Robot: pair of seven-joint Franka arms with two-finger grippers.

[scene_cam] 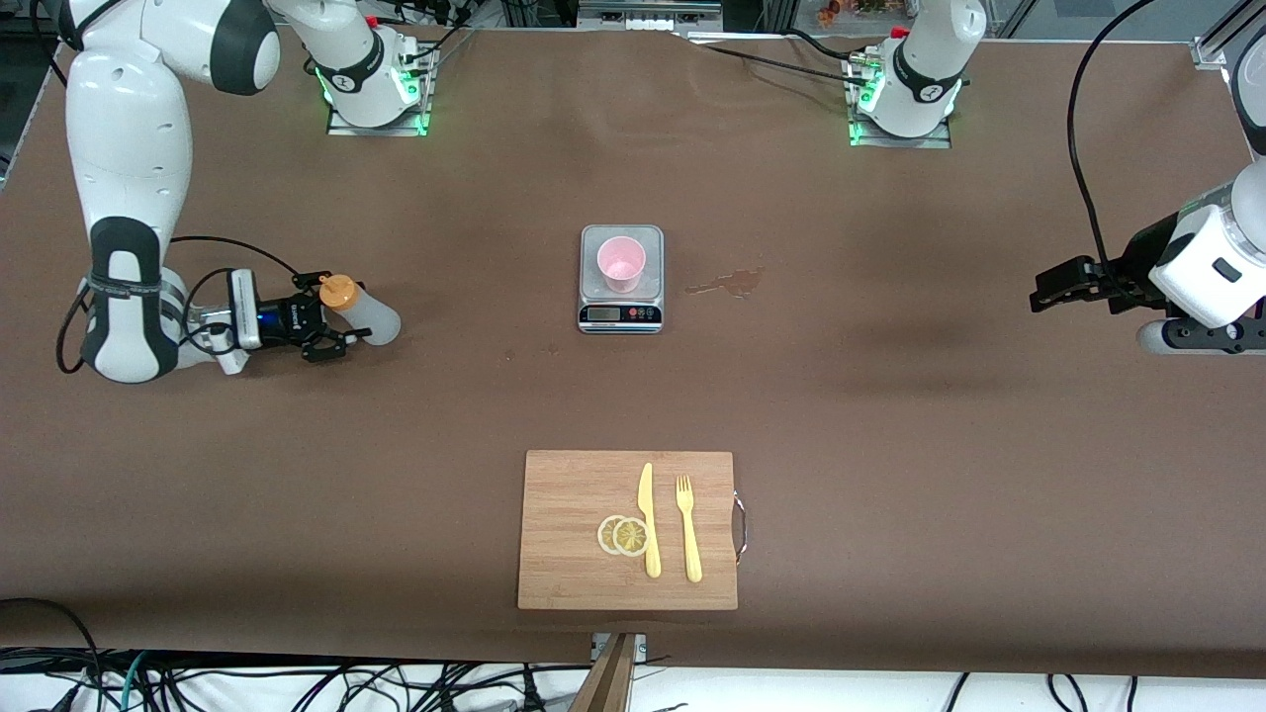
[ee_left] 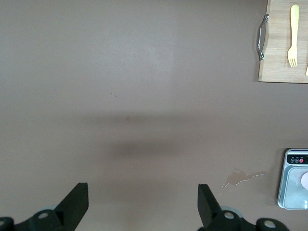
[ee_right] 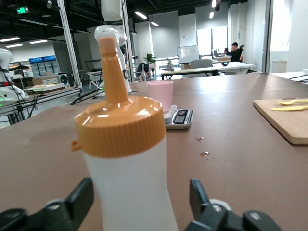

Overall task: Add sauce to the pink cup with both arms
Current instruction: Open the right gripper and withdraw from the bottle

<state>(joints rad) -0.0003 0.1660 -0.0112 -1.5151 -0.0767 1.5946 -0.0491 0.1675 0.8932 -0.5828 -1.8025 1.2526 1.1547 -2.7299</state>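
Front view: the right gripper (scene_cam: 331,318) sits low at its arm's end of the table, fingers spread apart around the upright sauce bottle (scene_cam: 364,310), gripping nothing. Toward the table's middle from it, the pink cup (scene_cam: 621,263) stands on the scale (scene_cam: 620,309). The left gripper (scene_cam: 1048,289) waits wide open and empty at its own end.

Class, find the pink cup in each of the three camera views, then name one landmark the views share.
Front view: the pink cup stands on the steel scale at the table's middle.
Left wrist view: only a pale sliver shows at the picture's edge, on the scale's platform.
Right wrist view: it stands upright on the scale, partly hidden by the squeeze bottle.
Shared landmark: the scale, in all three.
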